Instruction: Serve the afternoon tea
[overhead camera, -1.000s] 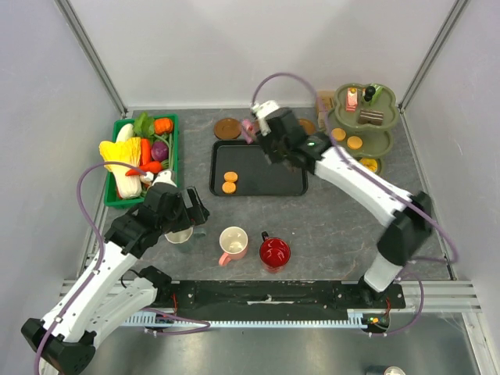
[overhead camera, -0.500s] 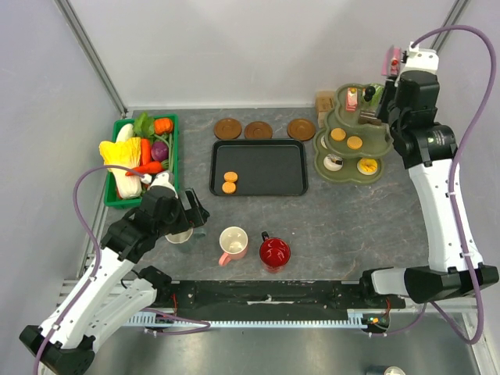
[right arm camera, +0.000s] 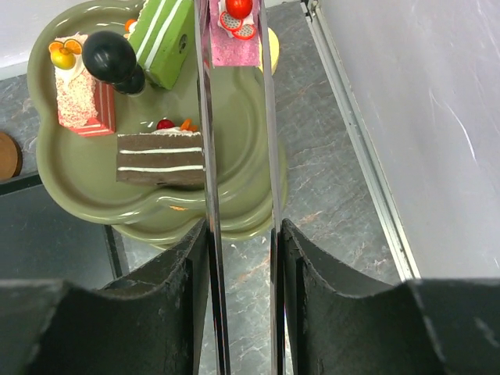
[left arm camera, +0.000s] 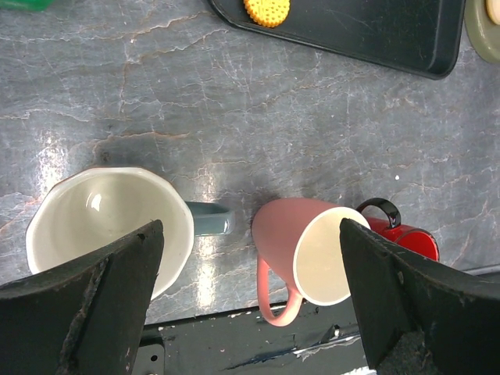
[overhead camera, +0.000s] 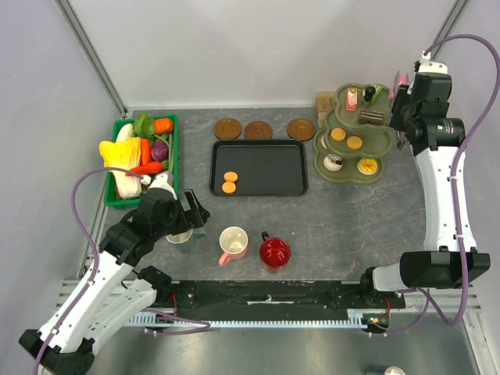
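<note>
Pink cake slice (right arm camera: 237, 41) pinched in tongs (right arm camera: 207, 156) clamped by right tool (right arm camera: 242, 250), near tiered stand (right arm camera: 94, 183); left tool (left arm camera: 250, 234) apart above whitish mug (left arm camera: 101, 211).

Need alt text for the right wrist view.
The right gripper squeezes metal tongs that pinch a pink cake slice close to the top tier of a green stand. On that tier sit a brown cake, a green cake and a red-and-white cake beside a black knob.
</note>
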### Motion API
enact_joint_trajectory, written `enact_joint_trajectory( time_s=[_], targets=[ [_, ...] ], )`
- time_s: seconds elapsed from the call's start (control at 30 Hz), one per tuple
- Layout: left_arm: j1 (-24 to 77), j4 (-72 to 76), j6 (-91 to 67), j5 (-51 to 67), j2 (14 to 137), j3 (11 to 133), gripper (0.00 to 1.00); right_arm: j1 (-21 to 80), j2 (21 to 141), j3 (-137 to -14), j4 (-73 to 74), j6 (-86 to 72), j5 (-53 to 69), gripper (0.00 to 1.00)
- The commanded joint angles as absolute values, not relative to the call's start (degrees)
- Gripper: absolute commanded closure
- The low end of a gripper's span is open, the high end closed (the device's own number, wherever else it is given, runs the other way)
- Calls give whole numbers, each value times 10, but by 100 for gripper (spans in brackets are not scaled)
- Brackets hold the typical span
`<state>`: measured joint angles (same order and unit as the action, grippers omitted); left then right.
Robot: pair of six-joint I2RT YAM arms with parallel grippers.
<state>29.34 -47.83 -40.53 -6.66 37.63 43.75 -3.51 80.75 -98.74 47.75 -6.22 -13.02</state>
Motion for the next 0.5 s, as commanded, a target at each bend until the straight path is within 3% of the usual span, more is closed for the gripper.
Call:
enact_joint_trajectory(
  time_s=[0.0, 0.47],
  targets=[
    [292, -458, -410, -54, 376, 438, 1, -38, 807, -986, 465, -62, -107, 55],
    [293, -457, -412, -54, 377, 436, 1, -38, 807, -974, 461, -78, -96, 50]
  ],
)
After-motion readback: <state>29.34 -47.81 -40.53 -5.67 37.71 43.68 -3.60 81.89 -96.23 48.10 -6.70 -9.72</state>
